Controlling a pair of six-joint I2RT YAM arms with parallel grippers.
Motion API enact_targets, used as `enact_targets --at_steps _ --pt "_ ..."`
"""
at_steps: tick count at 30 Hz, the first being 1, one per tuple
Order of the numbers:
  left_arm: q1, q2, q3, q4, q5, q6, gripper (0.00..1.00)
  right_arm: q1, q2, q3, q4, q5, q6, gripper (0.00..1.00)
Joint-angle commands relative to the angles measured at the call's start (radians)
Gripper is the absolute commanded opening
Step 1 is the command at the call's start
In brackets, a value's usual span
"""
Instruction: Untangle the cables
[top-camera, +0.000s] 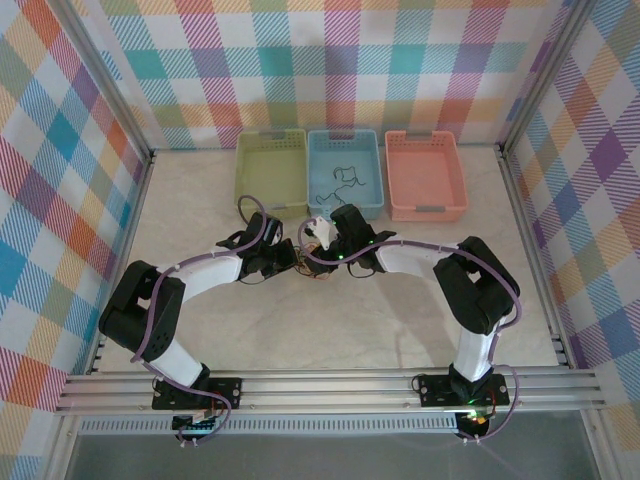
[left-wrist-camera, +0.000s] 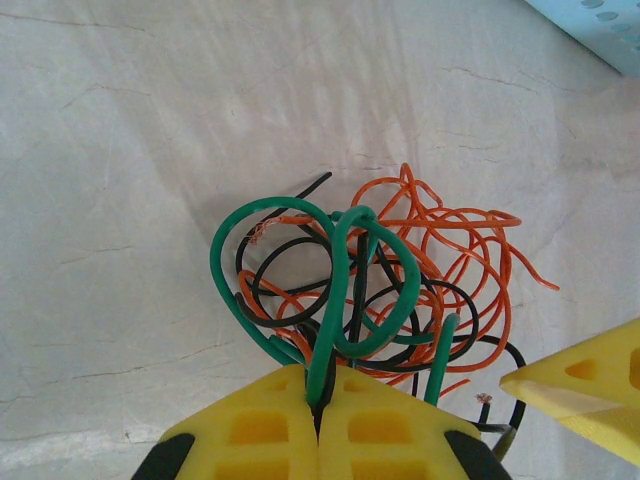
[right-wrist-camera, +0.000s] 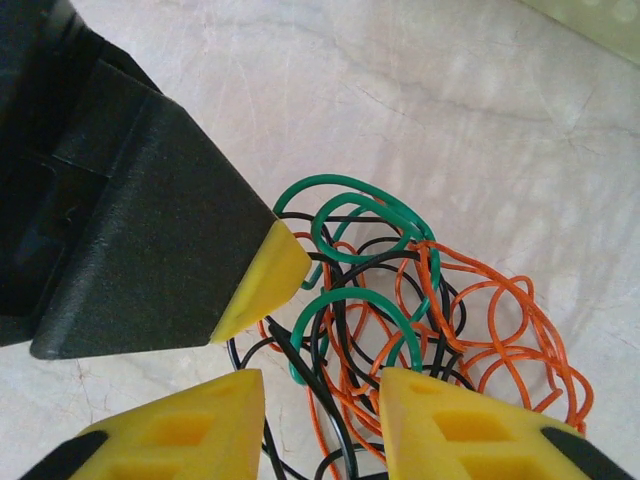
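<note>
Anchoring the knot on the desk (top-camera: 330, 325) near the blue bin (top-camera: 345, 133), the left pincer (left-wrist-camera: 322, 385) is clenched on a green strand of the cables (left-wrist-camera: 372, 285). This lets the right pincer (right-wrist-camera: 320, 385), jaws apart astride orange and black loops, likely tease one free.

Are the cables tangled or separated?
Tangled: the cables form one clump, with green, orange and black loops threaded through one another. The left tool is shut on a green strand.
</note>
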Motion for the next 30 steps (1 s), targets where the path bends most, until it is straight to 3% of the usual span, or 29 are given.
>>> enact_targets --at_steps 1,13,15,17,21,26,30 --pt "-0.006 0.003 0.028 -0.014 0.012 0.017 0.0 0.007 0.007 0.022 -0.008 -0.003 -0.022 0.31" --pt "-0.006 0.006 0.029 -0.016 0.012 0.016 0.0 0.009 0.001 0.016 -0.004 -0.002 -0.022 0.12" --pt "-0.008 0.007 0.031 -0.016 0.012 0.017 0.0 0.009 0.0 0.014 -0.002 -0.002 -0.021 0.13" --pt "-0.008 0.006 0.031 -0.015 0.012 0.017 0.0 0.008 0.004 0.018 -0.004 -0.009 -0.022 0.25" --pt "-0.008 0.007 0.032 -0.017 0.014 0.018 0.0 0.01 0.014 0.026 -0.014 -0.013 -0.022 0.35" --pt "-0.008 0.009 0.033 -0.017 0.014 0.017 0.0 0.015 0.036 0.05 -0.044 0.007 -0.022 0.35" --pt "-0.008 0.009 0.035 -0.019 0.016 0.017 0.0 0.021 0.047 0.061 -0.058 0.025 -0.022 0.3"
